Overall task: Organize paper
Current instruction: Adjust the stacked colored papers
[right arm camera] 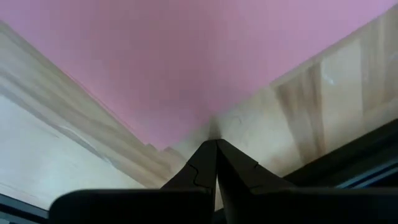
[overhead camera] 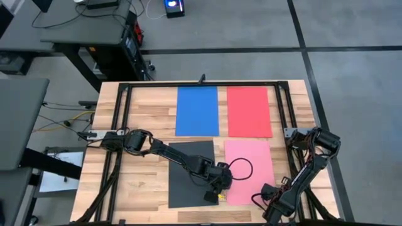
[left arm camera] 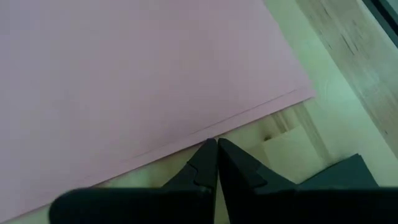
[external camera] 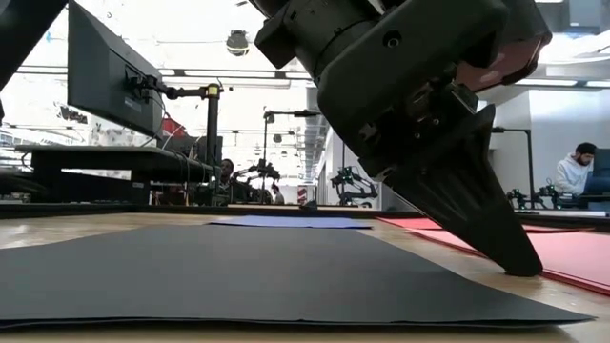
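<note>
Paper: four thin, limp, slippery sheets flat on bench [overhead camera: 151,188], blue [overhead camera: 197,111] at 11, red [overhead camera: 249,111] at 1, black [overhead camera: 188,179] at 7, pink [overhead camera: 251,166] at 5; lift by edges; left end effector [overhead camera: 220,196] and right end effector [overhead camera: 259,199] closed, empty, at pink's near edge.

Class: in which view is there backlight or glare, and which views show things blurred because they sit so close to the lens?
Low view: bright windows behind, left hand a dark shape. Left wrist view: pink sheet soft. Right wrist view: right hand blurred.
</note>
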Robot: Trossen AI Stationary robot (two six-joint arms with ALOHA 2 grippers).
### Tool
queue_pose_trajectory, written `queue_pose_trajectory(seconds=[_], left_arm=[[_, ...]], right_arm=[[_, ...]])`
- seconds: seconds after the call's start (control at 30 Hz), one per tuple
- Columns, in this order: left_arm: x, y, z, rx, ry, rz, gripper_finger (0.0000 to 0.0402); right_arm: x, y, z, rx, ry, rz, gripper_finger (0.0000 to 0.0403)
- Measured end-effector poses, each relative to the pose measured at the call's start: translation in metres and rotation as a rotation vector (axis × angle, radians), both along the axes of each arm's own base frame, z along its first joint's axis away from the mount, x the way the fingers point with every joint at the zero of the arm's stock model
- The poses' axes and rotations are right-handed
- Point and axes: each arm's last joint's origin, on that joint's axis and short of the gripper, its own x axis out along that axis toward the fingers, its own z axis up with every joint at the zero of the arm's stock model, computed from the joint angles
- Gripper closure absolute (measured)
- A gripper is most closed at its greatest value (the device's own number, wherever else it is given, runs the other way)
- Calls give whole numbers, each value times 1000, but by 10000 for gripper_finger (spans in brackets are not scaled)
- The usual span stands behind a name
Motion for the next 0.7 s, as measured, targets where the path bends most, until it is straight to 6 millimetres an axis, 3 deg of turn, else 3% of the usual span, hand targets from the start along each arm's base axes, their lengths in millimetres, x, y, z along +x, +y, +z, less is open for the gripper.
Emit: queue_pose_trajectory(seconds=[0.7], left_arm=[[0, 1, -1, 2, -3, 3, 402]], right_arm=[[9, -2, 0, 12, -57, 4, 403]])
